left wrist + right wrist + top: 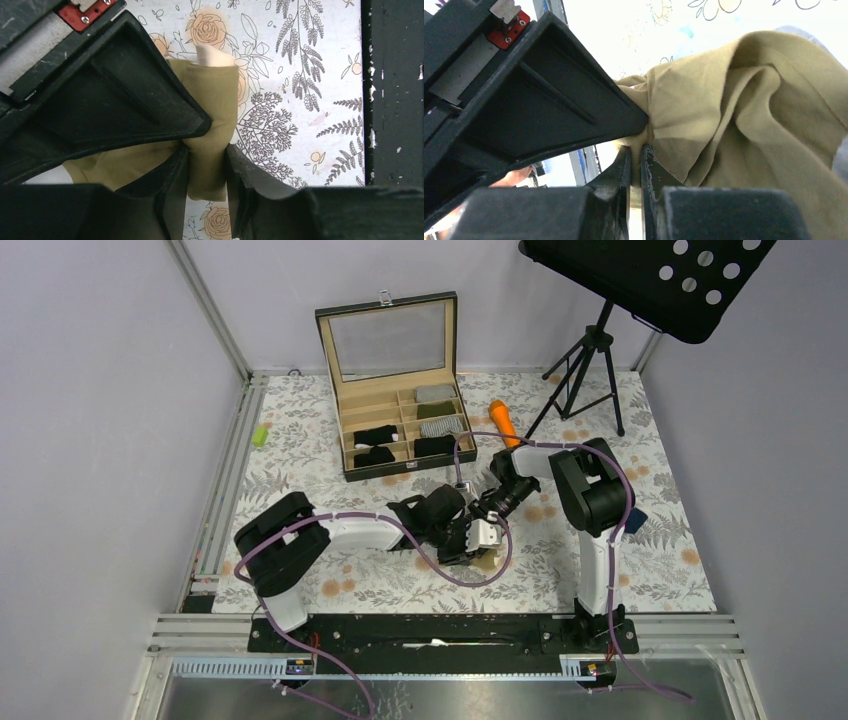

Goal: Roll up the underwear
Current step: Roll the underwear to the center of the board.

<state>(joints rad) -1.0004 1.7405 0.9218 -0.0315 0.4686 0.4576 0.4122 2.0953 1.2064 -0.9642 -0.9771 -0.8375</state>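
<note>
- the olive-tan underwear (210, 110) lies on the floral table cover (300, 75). in the left wrist view it is bunched into a narrow upright strip, with a pale lining showing at its 12 o'clock end.
- the left claw (207, 165) straddles the strip's 6 o'clock part. one of its fingers (172, 190) presses the 9 o'clock side and the other the 3 o'clock side. the cloth narrows between them, so the claw is clamped on it.
- the right claw (640, 157) has its jaws almost together, nipping a fold at the cloth's 9 o'clock edge in the right wrist view. the rest of the fabric spreads toward 3 o'clock in loose folds.
- in the top view both claws meet near the middle of the floral table cover, tips just beside each other. a bit of tan cloth shows at 6 o'clock of them.
- the open compartment box (400, 430) stands at 11 o'clock of the claws, well apart.
- the orange stick (503, 423) lies near 12 o'clock of the claws.
</note>
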